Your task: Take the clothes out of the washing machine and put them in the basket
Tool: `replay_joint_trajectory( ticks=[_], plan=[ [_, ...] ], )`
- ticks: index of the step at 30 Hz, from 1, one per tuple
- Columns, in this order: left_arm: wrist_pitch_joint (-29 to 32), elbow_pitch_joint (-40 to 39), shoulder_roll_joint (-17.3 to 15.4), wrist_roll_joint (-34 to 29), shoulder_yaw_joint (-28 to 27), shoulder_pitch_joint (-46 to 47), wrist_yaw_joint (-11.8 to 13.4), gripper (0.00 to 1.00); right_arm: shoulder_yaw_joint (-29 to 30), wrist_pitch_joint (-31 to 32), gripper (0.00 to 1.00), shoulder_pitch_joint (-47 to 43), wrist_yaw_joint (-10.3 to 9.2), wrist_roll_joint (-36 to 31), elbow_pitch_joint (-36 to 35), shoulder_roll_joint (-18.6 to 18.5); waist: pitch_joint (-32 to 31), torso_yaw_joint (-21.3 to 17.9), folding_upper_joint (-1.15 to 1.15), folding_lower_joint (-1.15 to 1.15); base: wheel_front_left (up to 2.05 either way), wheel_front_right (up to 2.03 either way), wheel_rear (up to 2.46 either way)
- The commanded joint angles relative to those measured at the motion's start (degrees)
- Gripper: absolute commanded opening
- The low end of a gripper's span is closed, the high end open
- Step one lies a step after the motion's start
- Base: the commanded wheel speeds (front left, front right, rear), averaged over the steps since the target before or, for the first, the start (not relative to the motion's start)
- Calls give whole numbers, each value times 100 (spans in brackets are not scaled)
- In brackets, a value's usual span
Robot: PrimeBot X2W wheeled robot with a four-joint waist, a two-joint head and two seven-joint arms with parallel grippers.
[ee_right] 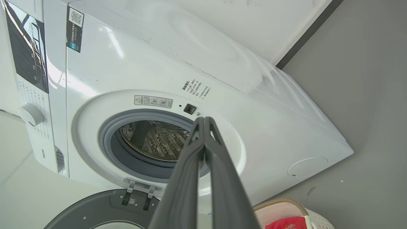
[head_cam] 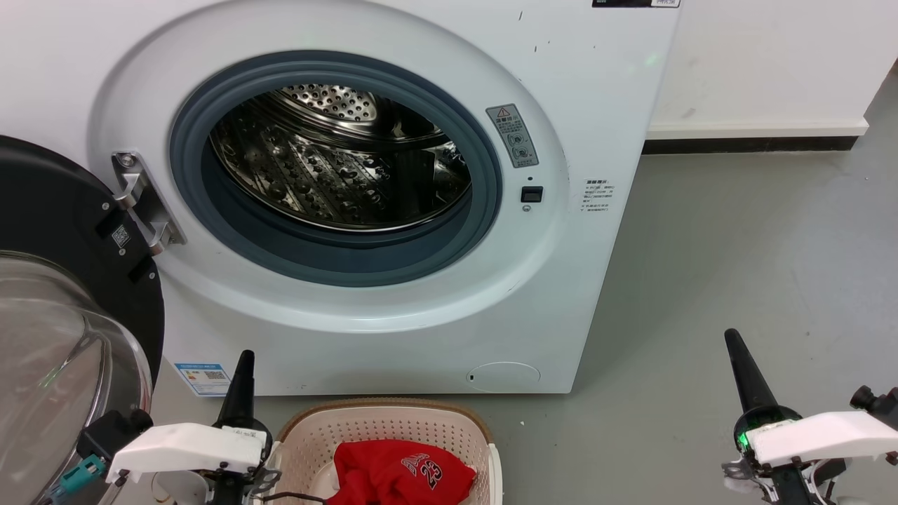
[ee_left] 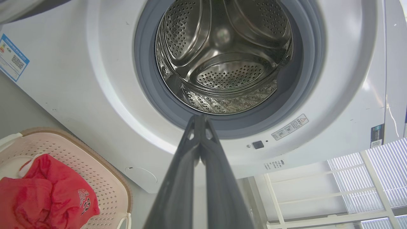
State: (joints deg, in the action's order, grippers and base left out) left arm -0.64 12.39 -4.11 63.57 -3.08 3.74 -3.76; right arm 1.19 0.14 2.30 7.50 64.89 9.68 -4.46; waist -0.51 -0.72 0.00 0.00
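Nearest, the left gripper [head_cam: 244, 365] and the right gripper [head_cam: 736, 351] both point up at the washer, each with its fingers pressed together on nothing. Between them, closer to the left one, the basket [head_cam: 382, 405] sits on the floor just before the machine, cream with a brown rim. The jersey [head_cam: 400, 477] lies crumpled in it, bright red with a bit of white trim, and a dark "23" edged in white reads under an arc of lettering too small to make out. Behind stands the washer [head_cam: 561, 105], its door [head_cam: 63, 210] swung open to the left. A blue label [head_cam: 203, 379] is at its lower left corner and a warning sticker [head_cam: 513, 135] with a red triangle is beside the grey seal [head_cam: 484, 203]; their print is unreadable. Deepest, the steel drum [head_cam: 337, 175] gleams.
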Motion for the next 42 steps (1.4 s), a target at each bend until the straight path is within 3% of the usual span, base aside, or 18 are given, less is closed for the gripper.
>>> replay_joint_trajectory(
  ticks=[1,42],
  plan=[
    [46,-32,5,176,-42,127,-50,0,25,36,0,138,0,187,0,-39,2,2,0,0,0,0,0],
    [561,124,97,2208,-279,250,-302,0,258,373,0,347,-1,2245,321,-4,48,50,0,0,0,0,0]
  ],
)
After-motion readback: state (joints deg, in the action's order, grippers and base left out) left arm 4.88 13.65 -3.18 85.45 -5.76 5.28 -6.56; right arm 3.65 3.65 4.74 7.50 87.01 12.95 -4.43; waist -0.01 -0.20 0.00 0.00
